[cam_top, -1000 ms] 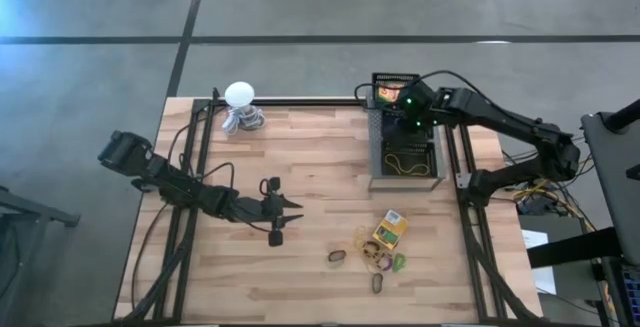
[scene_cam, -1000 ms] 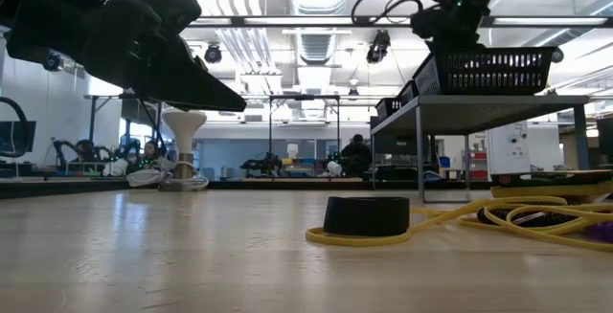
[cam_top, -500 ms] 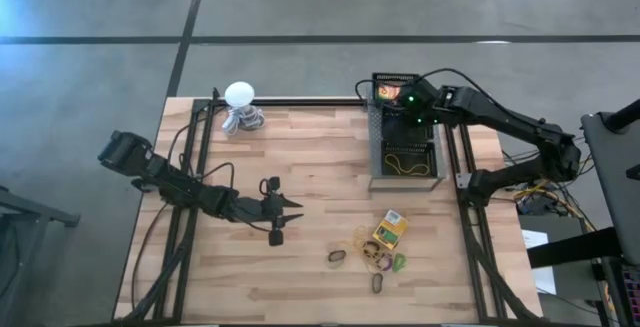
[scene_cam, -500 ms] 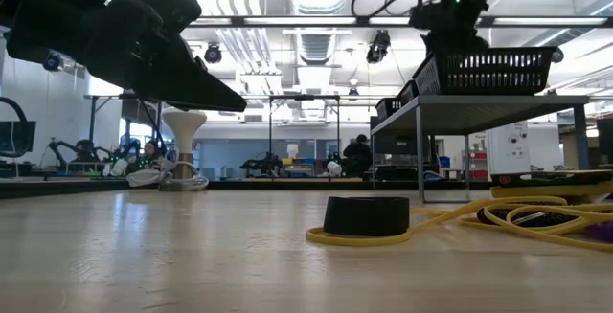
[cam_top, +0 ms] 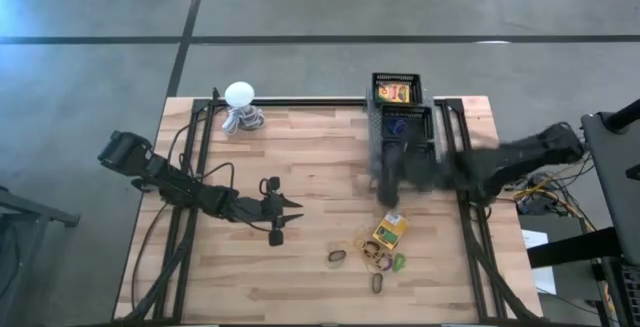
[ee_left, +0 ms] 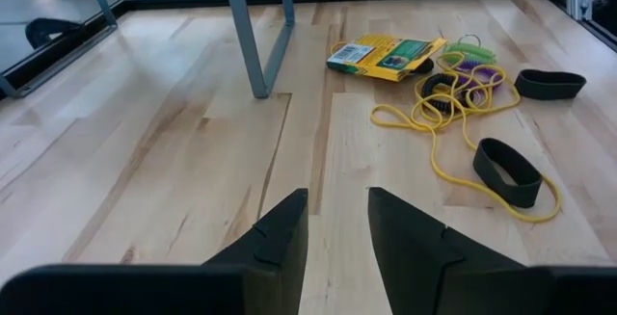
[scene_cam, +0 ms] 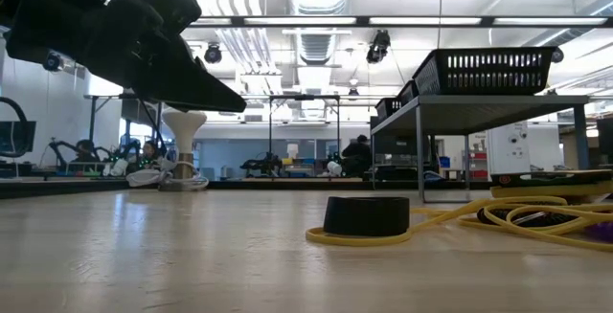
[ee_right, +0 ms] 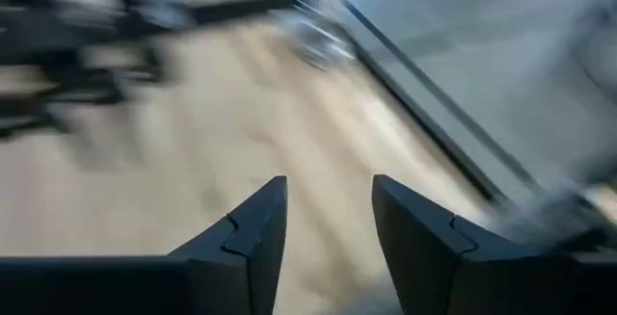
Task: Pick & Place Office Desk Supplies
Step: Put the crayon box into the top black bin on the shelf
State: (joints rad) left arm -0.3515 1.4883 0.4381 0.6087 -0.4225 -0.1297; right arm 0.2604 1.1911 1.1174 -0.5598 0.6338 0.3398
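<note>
Overhead, high view: right gripper (cam_top: pixel 391 192) blurred beside the basket (cam_top: pixel 377 137); yellow-and-green box (cam_top: pixel 389 229) among rubber bands (cam_top: pixel 360 239) nearby.
Left wrist view: left gripper (ee_left: pixel 337 228) fingers parted, empty.
Right wrist view: fingers (ee_right: pixel 258 228) spread, empty.

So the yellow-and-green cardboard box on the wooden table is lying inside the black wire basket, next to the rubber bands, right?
Not quite. The yellow-and-green cardboard box on the wooden table lies flat on the bare boards, outside the black wire basket, which stands farther back on the table. It is next to the thin yellowish rubber bands, as you say. The high view shows this best.
</note>
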